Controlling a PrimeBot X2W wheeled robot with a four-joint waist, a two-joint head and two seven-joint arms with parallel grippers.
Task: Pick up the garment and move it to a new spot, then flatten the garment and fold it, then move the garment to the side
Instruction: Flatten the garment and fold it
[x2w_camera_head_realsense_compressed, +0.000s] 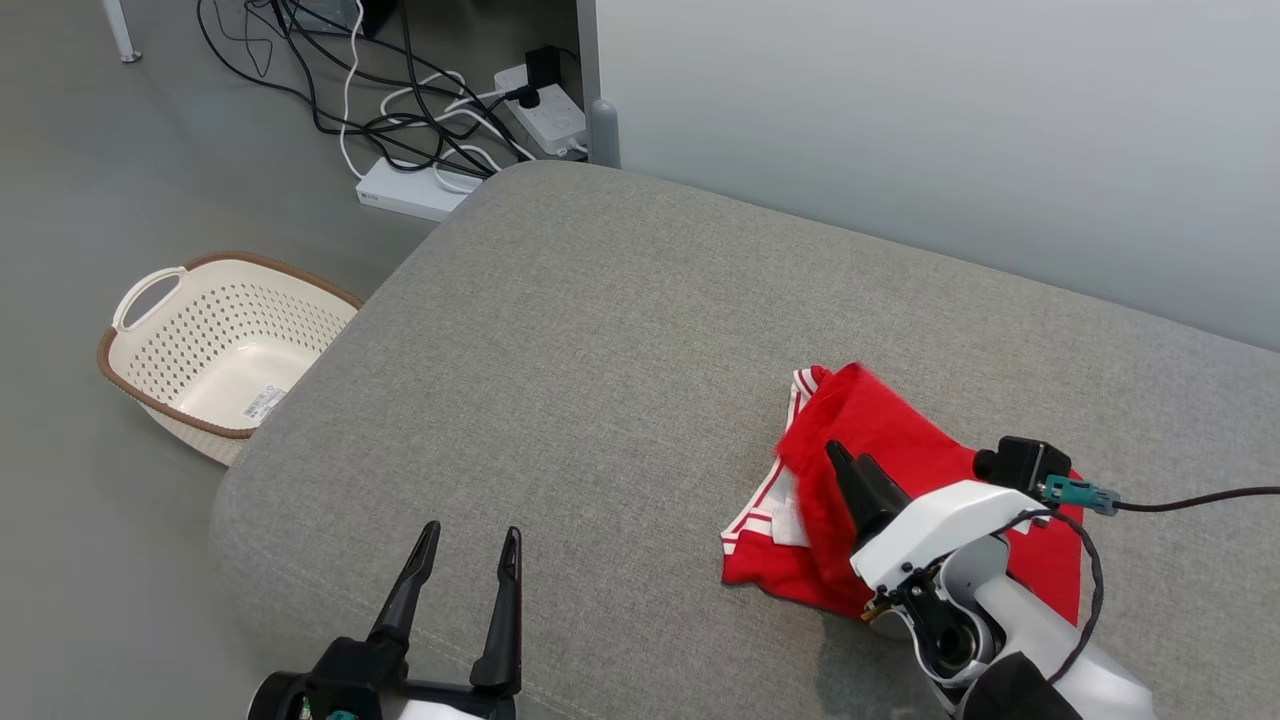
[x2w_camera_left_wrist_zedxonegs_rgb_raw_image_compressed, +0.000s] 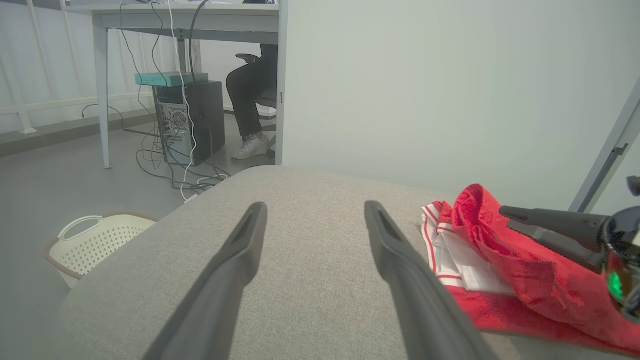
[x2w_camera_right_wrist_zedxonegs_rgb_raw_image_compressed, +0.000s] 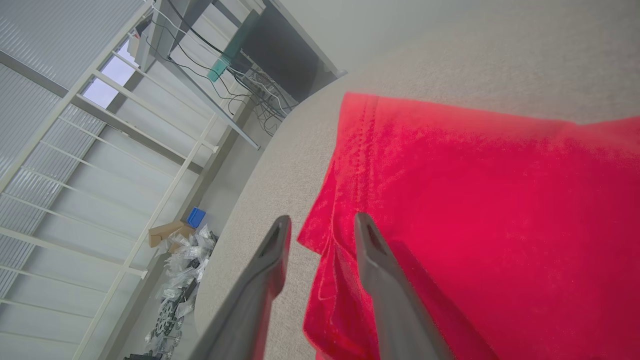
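Observation:
A red garment (x2w_camera_head_realsense_compressed: 880, 420) with white striped trim lies crumpled on the right part of the grey cushion (x2w_camera_head_realsense_compressed: 600, 350). Part of it is folded over itself, showing a white lining (x2w_camera_left_wrist_zedxonegs_rgb_raw_image_compressed: 465, 265). My right gripper (x2w_camera_head_realsense_compressed: 842, 458) lies low over the garment, fingers pointing up the head view. In the right wrist view its fingers stand apart, with the garment (x2w_camera_right_wrist_zedxonegs_rgb_raw_image_compressed: 475, 200)'s edge lying loose between them (x2w_camera_right_wrist_zedxonegs_rgb_raw_image_compressed: 320, 225). My left gripper (x2w_camera_head_realsense_compressed: 472, 532) hovers open and empty near the cushion's front edge, left of the garment (x2w_camera_left_wrist_zedxonegs_rgb_raw_image_compressed: 500, 250). The left wrist view shows its spread fingers (x2w_camera_left_wrist_zedxonegs_rgb_raw_image_compressed: 315, 207) and the right gripper (x2w_camera_left_wrist_zedxonegs_rgb_raw_image_compressed: 506, 217).
A cream perforated basket (x2w_camera_head_realsense_compressed: 190, 330) stands on the floor left of the cushion. Cables and power strips (x2w_camera_head_realsense_compressed: 440, 110) lie on the floor behind it. A pale wall (x2w_camera_head_realsense_compressed: 900, 120) runs along the cushion's far side. A seated person's legs (x2w_camera_left_wrist_zedxonegs_rgb_raw_image_compressed: 250, 100) show by a desk.

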